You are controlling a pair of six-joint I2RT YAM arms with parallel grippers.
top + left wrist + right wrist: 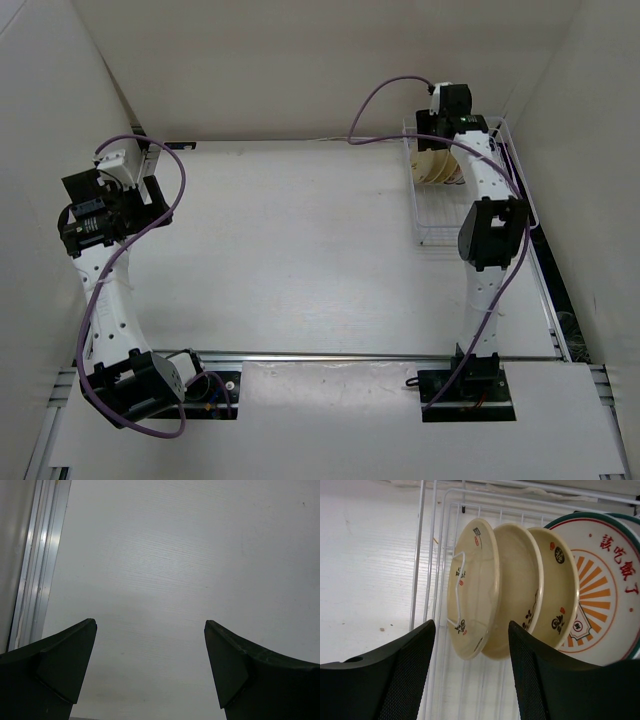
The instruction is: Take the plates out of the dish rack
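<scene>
The white wire dish rack (431,226) stands at the table's back right. Three small cream plates stand on edge in it: the nearest (470,580), a second (517,580) and a third (560,590). Behind them leans a larger white plate (605,580) with an orange sunburst and red characters. My right gripper (472,645) is open over the rack, its fingers apart on either side of the nearest plates' rims, with a gap to each. At the far left, my left gripper (150,650) is wide open over bare table with nothing between its fingers.
White enclosure walls close in on the left, back and right. An aluminium rail (42,555) runs along the table's left edge beside the left gripper. Purple cables (385,95) loop off both arms. The white table (300,250) stretches between the arms.
</scene>
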